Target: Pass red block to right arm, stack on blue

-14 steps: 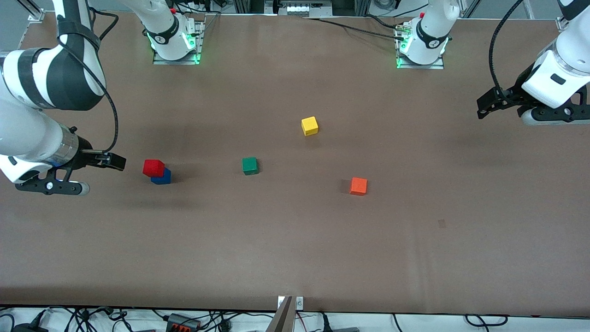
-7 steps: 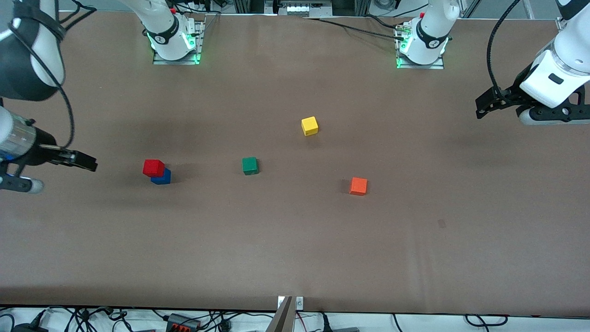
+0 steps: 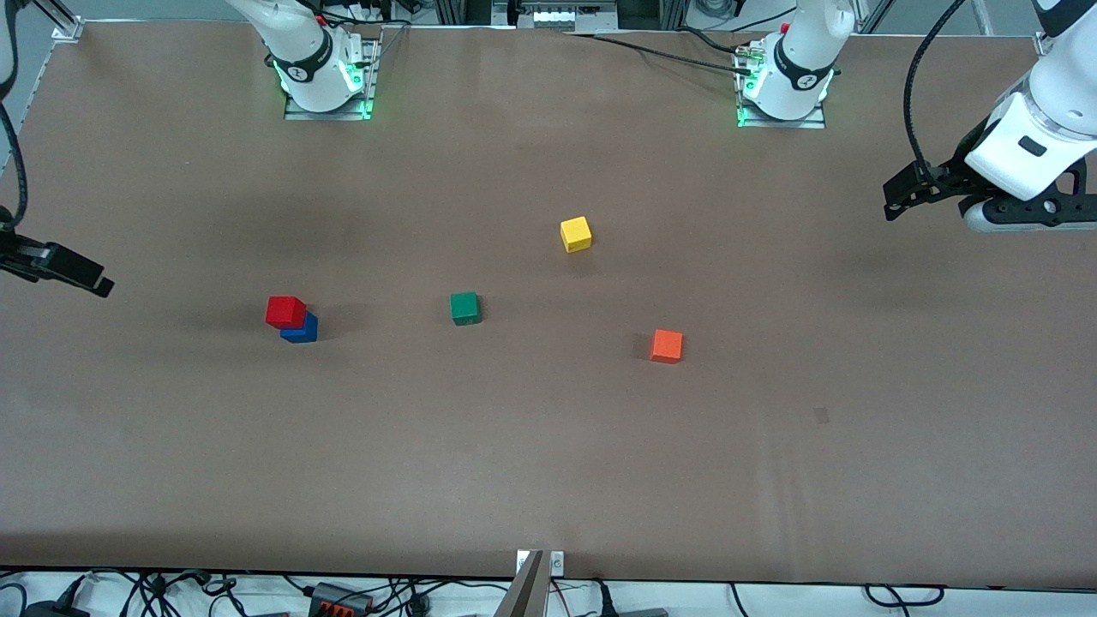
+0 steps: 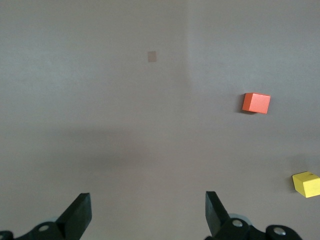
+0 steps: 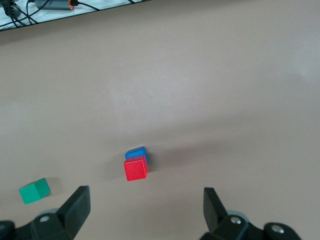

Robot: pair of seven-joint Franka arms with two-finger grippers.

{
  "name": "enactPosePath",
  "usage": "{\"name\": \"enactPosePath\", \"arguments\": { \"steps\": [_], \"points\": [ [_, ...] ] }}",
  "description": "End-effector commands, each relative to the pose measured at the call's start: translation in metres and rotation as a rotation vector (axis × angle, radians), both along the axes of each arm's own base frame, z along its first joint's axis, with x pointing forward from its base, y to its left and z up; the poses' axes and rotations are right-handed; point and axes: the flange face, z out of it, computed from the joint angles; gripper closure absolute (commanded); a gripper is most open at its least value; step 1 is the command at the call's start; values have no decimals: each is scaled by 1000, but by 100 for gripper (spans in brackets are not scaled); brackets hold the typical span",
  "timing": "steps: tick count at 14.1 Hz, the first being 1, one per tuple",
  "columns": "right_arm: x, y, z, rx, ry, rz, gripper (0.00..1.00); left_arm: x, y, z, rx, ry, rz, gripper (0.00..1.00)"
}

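Right gripper point(image 5: 143, 210) released and empty, up over the table's point(image 3: 548, 480) right-arm end, clear of the stack. Left gripper point(image 4: 148, 215) also spread wide, empty, waiting over its own end. Red block point(image 3: 285, 311) resting on blue point(image 3: 302, 330), slightly offset. Task apparently finished; nothing left except perhaps parking the arms.

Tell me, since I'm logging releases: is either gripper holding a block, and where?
Nothing is held: left gripper and right gripper are open; red block sits on blue block.
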Motion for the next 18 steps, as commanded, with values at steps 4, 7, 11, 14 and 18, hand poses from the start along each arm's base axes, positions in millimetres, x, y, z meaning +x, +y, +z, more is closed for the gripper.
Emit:
{"name": "enactPosePath", "arguments": {
  "steps": [4, 7, 11, 14, 18],
  "points": [
    [-12, -10, 9, 18, 3, 37, 0, -4, 1, 11, -2, -6, -122, 0],
    [-17, -16, 9, 14, 9, 69, 0, -4, 4, 12, -4, -8, -138, 0],
    [-20, -18, 3, 7, 26, 68, 0, -6, 5, 15, -2, -13, -137, 0],
    [-19, -18, 3, 5, 23, 68, 0, -5, 6, 18, -10, -19, -128, 0],
    [-23, -17, 9, 0, 17, 77, 0, 2, 6, 23, -15, -31, -127, 0]
  ]
}}
